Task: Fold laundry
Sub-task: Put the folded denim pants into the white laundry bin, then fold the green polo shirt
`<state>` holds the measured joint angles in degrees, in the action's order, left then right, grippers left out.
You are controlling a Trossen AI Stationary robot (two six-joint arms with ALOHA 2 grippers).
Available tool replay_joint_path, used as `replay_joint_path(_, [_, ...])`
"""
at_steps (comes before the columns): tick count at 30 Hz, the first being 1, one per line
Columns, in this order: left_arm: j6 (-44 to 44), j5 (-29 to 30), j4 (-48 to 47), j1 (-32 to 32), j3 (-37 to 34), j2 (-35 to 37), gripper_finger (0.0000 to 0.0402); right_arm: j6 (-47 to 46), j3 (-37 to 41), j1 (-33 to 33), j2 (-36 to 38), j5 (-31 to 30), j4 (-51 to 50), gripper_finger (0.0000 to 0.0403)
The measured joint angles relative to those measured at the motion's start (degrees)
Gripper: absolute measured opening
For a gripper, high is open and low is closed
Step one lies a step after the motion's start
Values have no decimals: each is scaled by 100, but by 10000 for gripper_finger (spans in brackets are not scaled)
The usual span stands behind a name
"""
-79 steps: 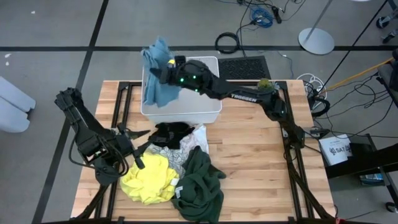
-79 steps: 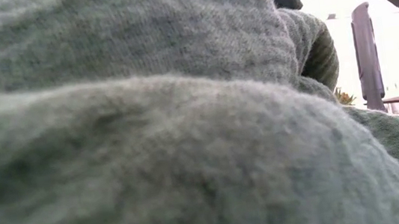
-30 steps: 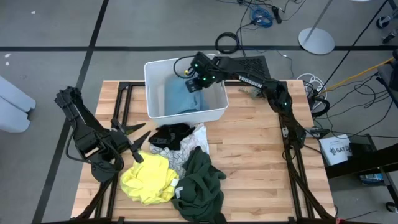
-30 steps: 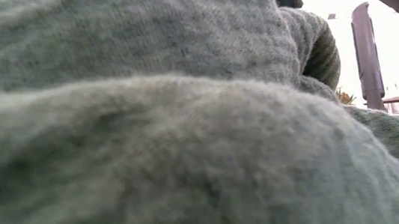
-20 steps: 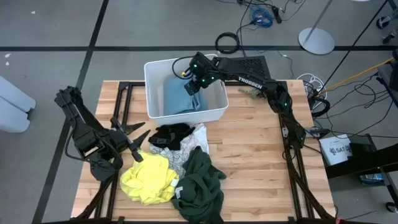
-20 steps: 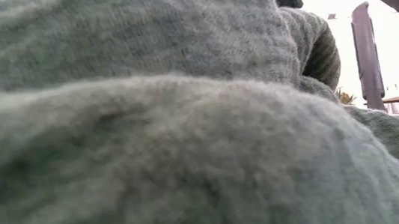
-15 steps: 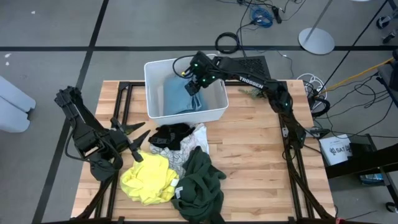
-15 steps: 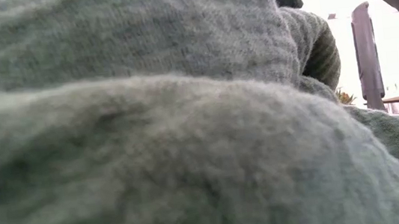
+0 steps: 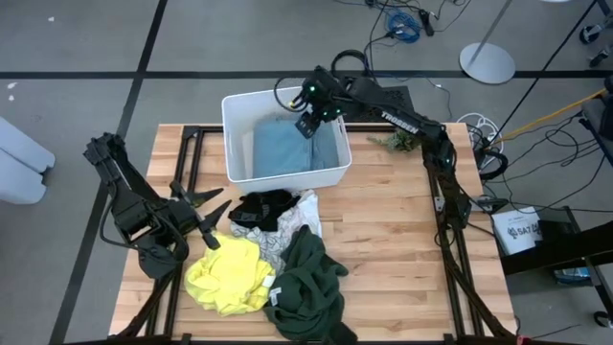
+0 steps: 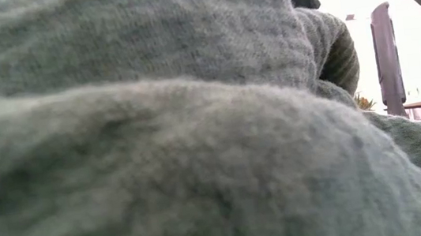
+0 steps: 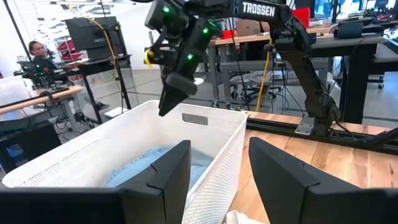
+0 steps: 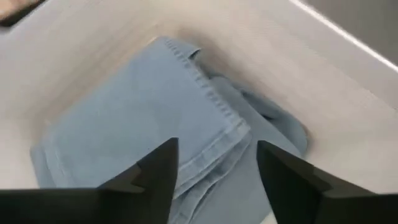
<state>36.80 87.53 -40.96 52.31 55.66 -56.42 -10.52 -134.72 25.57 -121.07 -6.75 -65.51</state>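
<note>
Right gripper [image 9: 308, 123]: above the white bin [image 9: 230, 134], over its far right part; fingers apart with nothing between them (the right wrist view shows only cloth below the gap).
Left gripper [image 9: 199, 213]: waiting high near the bench's left edge, beside the pile; fingers parted, empty.
Light blue garment [image 9: 283, 149]: lying inside the bin at the bench's far edge, folded roughly flat; its long axis appears to run from the bin's near left toward its far right, with a rumpled end at the far right corner [image 12: 273, 124].
Remaining pile: black garment [image 9: 261, 206], patterned white garment [image 9: 295, 218], yellow garment [image 9: 230, 273] and dark green garment [image 9: 306, 283], bunched together near the bench's front edge, none yet folded.
Low view: filled by dark green cloth lying against the lens.
Risk 1: the rumpled end may spring open and undo the fold, since nothing presses on it.
Risk 2: a finger could snag the hem while rising, dragging the cloth over the bin wall.
Risk 3: overlapping pile items may lift together at the next pick.
</note>
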Motion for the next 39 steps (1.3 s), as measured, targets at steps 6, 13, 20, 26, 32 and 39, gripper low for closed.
replay_joint_path(6, [0,4,-1,-11,0,0,173,980,4,-570,-400,-484,387,35])
replay_joint_path(13, [0,9,-2,-11,0,0,173,1188,7,-853,-1181,-637,750,4])
replay_joint_path(20, [-2,19,-1,-11,0,0,173,1278,2,-749,-2006,-652,662,1])
replay_joint_path(26, [-9,22,-6,-11,0,0,173,1353,-2,-669,-2474,-378,629,1])
replay_joint_path(32, [-110,45,-45,-12,0,0,173,1707,0,-708,-2085,-773,602,0])
replay_joint_path(39, [-120,48,-35,-123,0,0,173,1746,-43,-709,-453,-749,870,0])
